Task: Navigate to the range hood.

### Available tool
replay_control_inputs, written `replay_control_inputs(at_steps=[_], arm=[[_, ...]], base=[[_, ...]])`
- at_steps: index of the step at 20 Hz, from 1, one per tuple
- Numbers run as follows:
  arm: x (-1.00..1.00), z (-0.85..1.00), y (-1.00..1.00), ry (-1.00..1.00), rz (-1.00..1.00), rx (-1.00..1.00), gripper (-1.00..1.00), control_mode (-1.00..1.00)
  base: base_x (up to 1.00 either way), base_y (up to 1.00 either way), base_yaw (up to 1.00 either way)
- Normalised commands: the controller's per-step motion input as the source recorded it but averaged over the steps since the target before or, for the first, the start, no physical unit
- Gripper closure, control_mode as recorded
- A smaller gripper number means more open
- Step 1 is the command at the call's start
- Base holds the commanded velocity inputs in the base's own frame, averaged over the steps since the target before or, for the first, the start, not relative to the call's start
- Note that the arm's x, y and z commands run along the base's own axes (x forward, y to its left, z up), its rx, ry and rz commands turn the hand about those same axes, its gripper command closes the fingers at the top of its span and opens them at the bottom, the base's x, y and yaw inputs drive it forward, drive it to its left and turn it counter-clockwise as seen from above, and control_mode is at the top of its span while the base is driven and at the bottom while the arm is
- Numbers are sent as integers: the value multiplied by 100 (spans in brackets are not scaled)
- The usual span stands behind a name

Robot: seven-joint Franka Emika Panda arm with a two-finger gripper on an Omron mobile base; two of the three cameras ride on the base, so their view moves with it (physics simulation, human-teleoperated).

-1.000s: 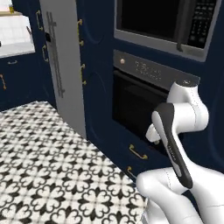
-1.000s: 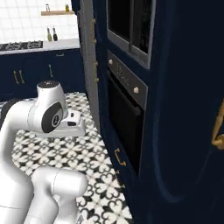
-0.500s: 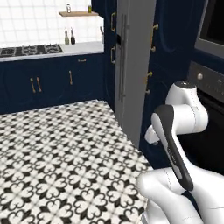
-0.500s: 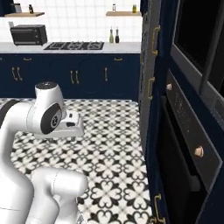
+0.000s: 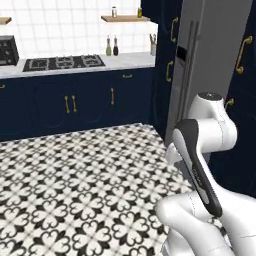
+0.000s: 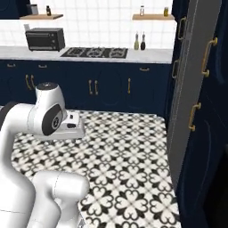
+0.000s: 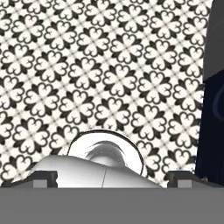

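Left base view shows the black gas cooktop on the far white counter; no dark slab hood is identifiable above it. Finger spacing of the gripper is wide.

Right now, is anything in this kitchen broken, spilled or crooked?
Nothing stands out. The two bottles stand upright on the counter beside the cooktop, the cabinet doors are shut, and the patterned floor looks clean.
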Motion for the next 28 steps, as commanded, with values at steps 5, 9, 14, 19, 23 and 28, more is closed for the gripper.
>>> replay_control_inputs(at_steps=[5,9,14,19,23,28], arm=[[0,0,0,0,0,0,-100,100],[0,0,0,0,0,0,-100,100],[0,0,0,0,0,0,-100,100],[0,0,0,0,0,0,-100,100],[0,0,0,0,0,0,-100,100],[0,0,0,0,0,0,-100,100]], base=[[100,85,0],[100,73,0],[100,61,-1],[100,53,-2],[100,39,-1],[100,33,0]])
